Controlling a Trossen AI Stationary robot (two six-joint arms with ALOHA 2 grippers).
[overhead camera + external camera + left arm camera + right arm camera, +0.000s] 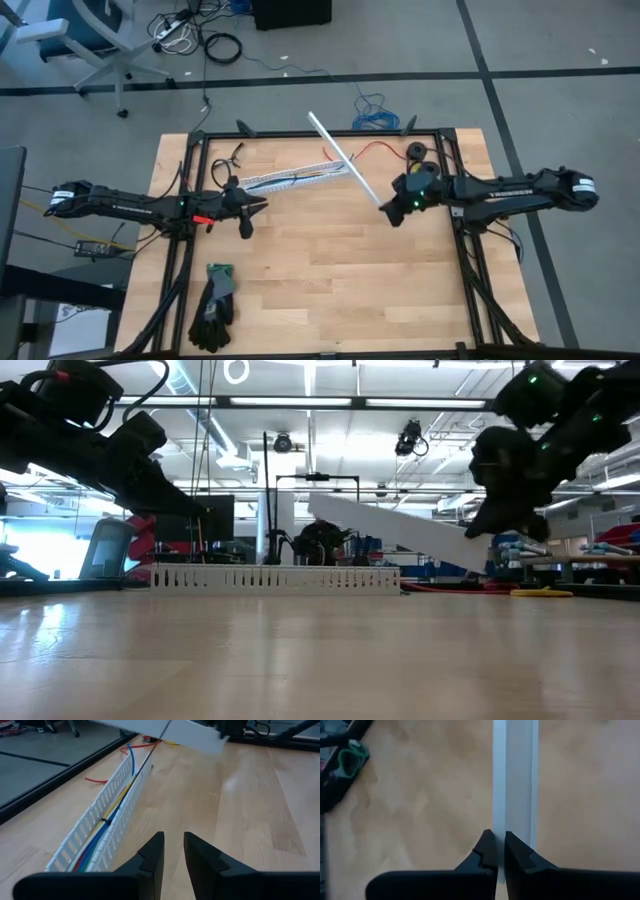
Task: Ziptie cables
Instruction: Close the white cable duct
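A white slotted channel [290,178] lies on the wooden table toward its far side, and the cables [107,817], yellow, blue, green and white, run along inside it. A long white cover strip [345,160] slants above the channel's right end, with my right gripper [393,208] shut on its near end. My left gripper [172,852] stands just near of the channel's left end, open by a narrow gap, with nothing between its fingers. My right gripper pinches one long edge [499,827] of the cover strip at its near end between its two fingers. The fingers slant down from the table's right and lie along the strip. The strip [400,530] is lifted clear and slopes up toward the far left.
A black and green glove [215,305] lies at the near left. A thin red wire [375,150] and a black round part [415,152] sit at the far right. Black frame rails [462,230] run along the table's sides. A blue coiled cable [375,112] lies on the floor beyond.
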